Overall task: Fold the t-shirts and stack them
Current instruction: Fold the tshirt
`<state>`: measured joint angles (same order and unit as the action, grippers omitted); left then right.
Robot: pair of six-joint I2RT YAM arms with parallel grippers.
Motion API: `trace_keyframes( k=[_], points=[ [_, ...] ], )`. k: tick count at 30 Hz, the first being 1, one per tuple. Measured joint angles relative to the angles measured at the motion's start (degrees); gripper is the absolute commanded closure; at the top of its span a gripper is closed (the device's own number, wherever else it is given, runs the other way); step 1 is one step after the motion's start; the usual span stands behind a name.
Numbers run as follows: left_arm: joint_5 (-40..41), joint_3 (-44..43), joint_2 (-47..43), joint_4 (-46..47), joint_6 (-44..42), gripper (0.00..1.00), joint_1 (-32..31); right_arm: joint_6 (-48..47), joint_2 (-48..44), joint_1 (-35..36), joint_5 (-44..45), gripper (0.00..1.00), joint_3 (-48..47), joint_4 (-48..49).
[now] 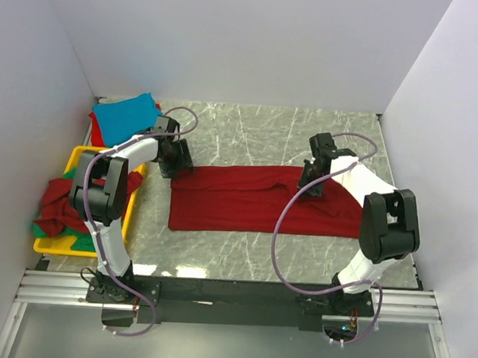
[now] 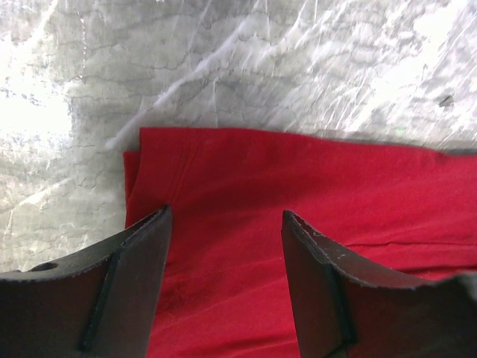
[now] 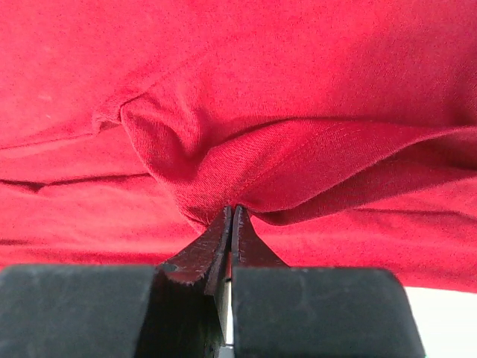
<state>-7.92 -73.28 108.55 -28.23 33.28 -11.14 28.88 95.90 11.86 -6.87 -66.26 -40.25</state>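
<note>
A dark red t-shirt (image 1: 246,200) lies folded into a long band across the middle of the marble table. My left gripper (image 1: 175,160) is open above its far left corner; in the left wrist view its jaws stand apart over the red cloth (image 2: 298,194), gripper (image 2: 225,216). My right gripper (image 1: 308,183) is shut on a pinched fold of the dark red t-shirt (image 3: 246,156), gripper (image 3: 232,210), midway between the shirt's far and near edges, right of centre. A turquoise blue t-shirt (image 1: 125,115) lies folded at the far left.
A yellow tray (image 1: 84,160) at the left edge holds crumpled dark red (image 1: 59,200) and green (image 1: 77,240) shirts. White walls enclose the table on three sides. The marble tabletop (image 1: 250,131) shows behind the shirt.
</note>
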Motion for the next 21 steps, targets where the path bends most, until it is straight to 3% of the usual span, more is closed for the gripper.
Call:
trace_keyframes(
  k=[12,15,21],
  points=[
    [-0.8,0.1,-0.2,-0.8,-3.7,0.33,0.0,6.1,-0.5,5.7,3.1,0.96,3.6,-0.4],
    [-0.9,0.1,-0.2,-0.8,-4.2,0.34,0.0,7.3,-0.5,7.1,3.8,0.89,3.7,-0.9],
    [-1.3,0.1,-0.3,-1.2,-5.1,0.33,0.0,9.3,-2.4,8.8,4.3,0.64,3.7,-1.8]
  ],
)
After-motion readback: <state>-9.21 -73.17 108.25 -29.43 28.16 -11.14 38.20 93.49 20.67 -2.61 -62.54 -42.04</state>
